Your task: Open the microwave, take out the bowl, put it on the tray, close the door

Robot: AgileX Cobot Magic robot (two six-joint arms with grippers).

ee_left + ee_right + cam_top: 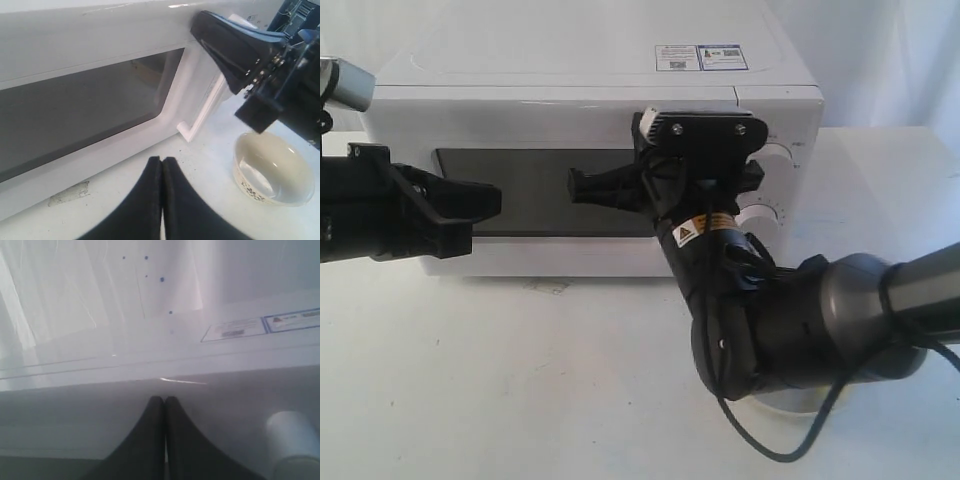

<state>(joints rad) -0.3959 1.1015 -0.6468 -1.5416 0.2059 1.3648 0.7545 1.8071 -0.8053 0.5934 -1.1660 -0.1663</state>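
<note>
The white microwave (590, 70) stands at the back with its door (540, 190) flush against the front. The door's white bar handle (206, 106) shows in the left wrist view. My right gripper (576, 187) is shut and empty. It lies sideways in front of the dark window, close to the door's face (100, 420). At the left my left gripper (492, 198) is shut with nothing in it, pointing at the door (90, 115). The cream bowl (272, 170) sits outside the microwave, below the right arm's wrist (270, 75). I cannot make out a tray under it.
Two round knobs (772, 160) sit on the microwave's right panel, partly behind the right wrist. The right arm's thick grey link (820, 320) and its cable (760, 440) cross the table's front right. A cream rim (790, 402) peeks out under that arm.
</note>
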